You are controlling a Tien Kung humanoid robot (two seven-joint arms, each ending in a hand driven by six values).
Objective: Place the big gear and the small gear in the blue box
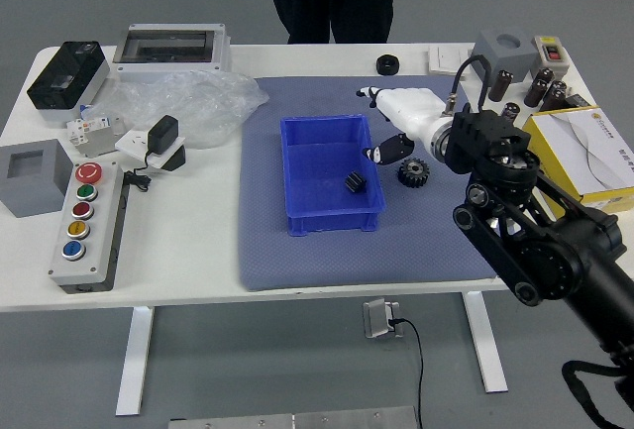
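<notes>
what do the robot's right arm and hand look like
The right robot hand has a smooth white shell over its back and black fingers. The arm is black, with round joint covers rimmed in a paler tone. A thin black cable loops up near the wrist, and another curves beside the arm at the picture's lower right.
</notes>
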